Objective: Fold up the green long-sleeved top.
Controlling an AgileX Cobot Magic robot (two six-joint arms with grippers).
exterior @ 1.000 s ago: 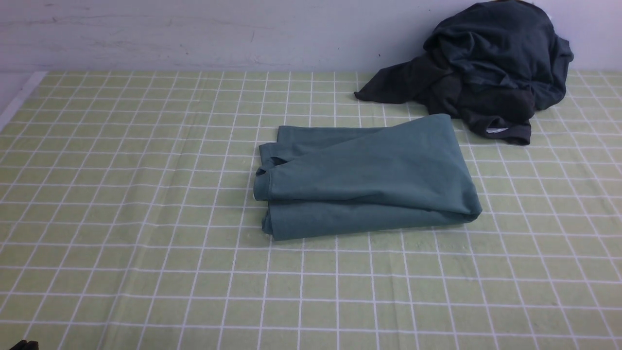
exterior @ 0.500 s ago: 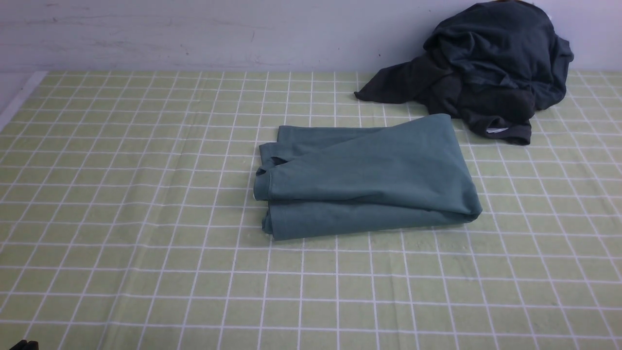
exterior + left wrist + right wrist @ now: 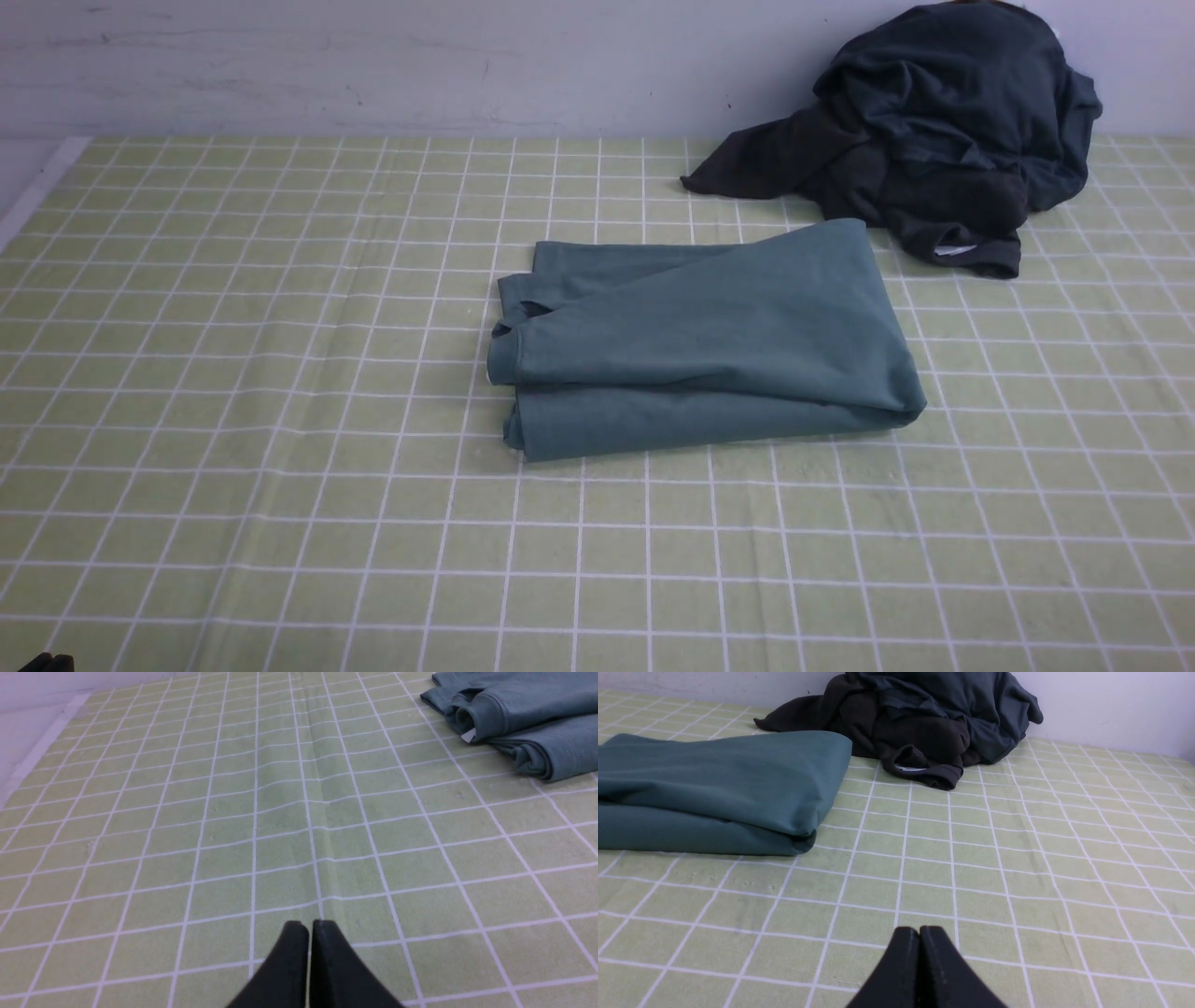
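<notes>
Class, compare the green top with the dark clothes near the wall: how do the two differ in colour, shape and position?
The green long-sleeved top is muted teal; the dark garments are charcoal with a blackish-brown piece. The top is folded into a flat, layered rectangle; the dark garments are a crumpled heap. The top lies mid-table; the heap sits at the far right, against the wall. Both rest on the checked cloth, untouched by either gripper.

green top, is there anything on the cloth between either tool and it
Nothing visible. Only bare checked tablecloth lies between the shut left tool and the folded green top, and likewise for the shut right tool. The dark clothes pile sits beyond the top by the wall, off both paths.
</notes>
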